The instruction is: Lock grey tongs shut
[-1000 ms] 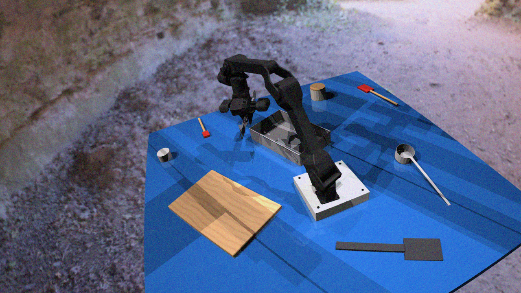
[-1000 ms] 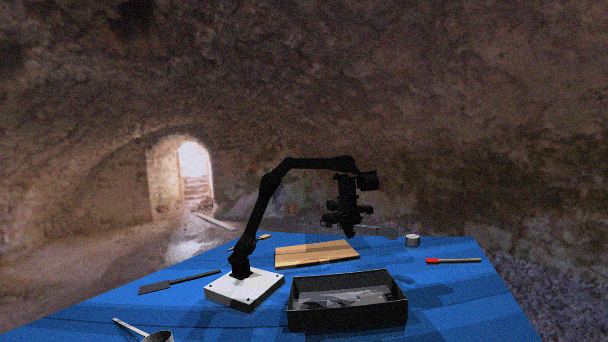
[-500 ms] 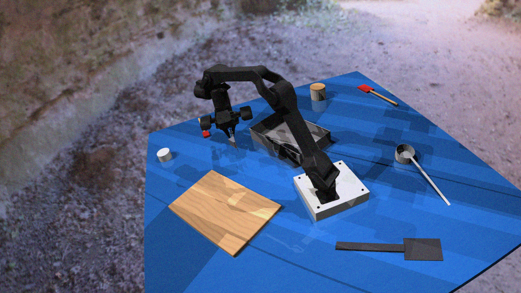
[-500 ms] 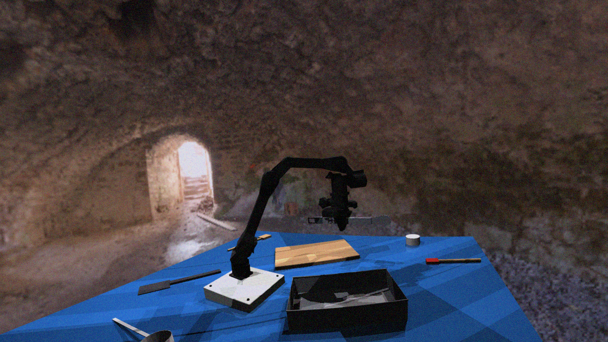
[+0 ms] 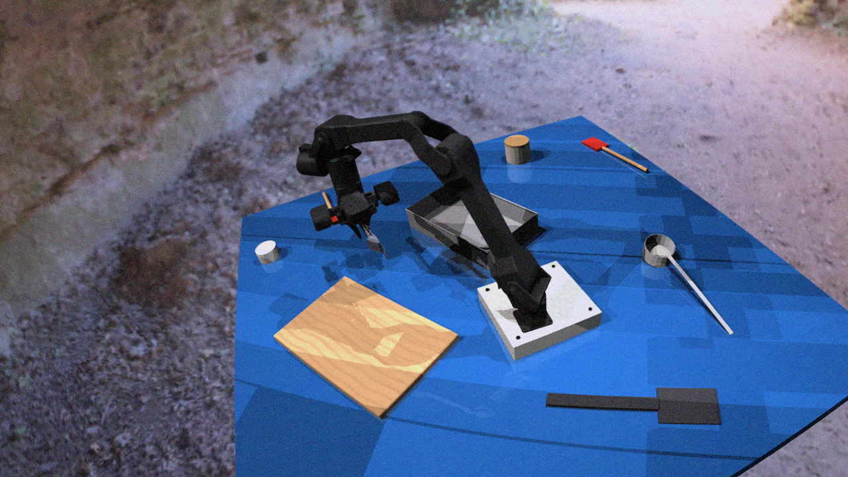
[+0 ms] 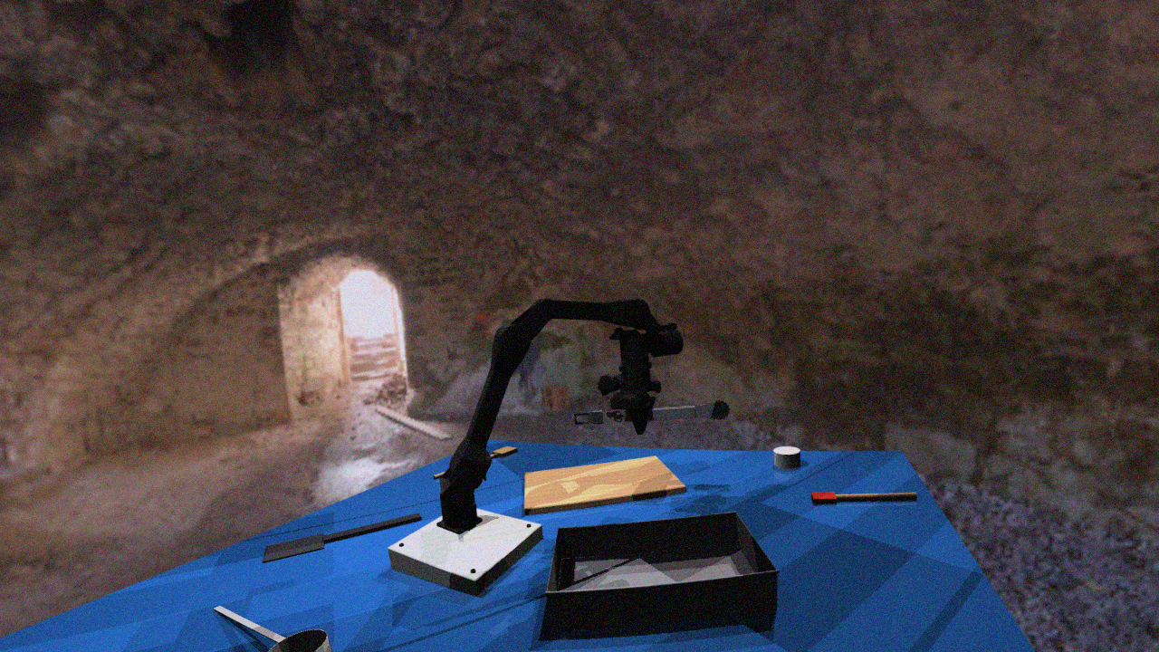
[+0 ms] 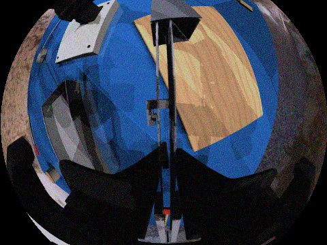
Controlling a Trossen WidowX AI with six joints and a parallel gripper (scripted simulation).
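My gripper point(image 5: 359, 231) point(image 6: 640, 426) point(image 7: 169, 152) points down and is shut on the grey tongs point(image 5: 375, 242) point(image 6: 687, 413) point(image 7: 172, 68). It holds them in the air, high over the table beyond the far edge of the wooden board point(image 5: 332, 320) point(image 6: 591, 484) point(image 7: 221, 75). The tongs lie about level, their two arms close together and nearly parallel; one end carries a dark block in the wrist view. Whether the lock is engaged cannot be seen. The roasting tin point(image 5: 419, 226) point(image 6: 664, 606) point(image 7: 65, 126) stands on the table, without the tongs.
A white round pot point(image 5: 267, 252) point(image 6: 787, 457) and a red-headed brush point(image 5: 334, 218) point(image 6: 823, 497) are beyond the board. A wood-topped jar point(image 5: 517, 150), a second red-headed brush point(image 5: 594, 143), a small pan point(image 5: 658, 252) and a black spatula point(image 5: 688, 406) point(image 6: 293, 548) lie elsewhere.
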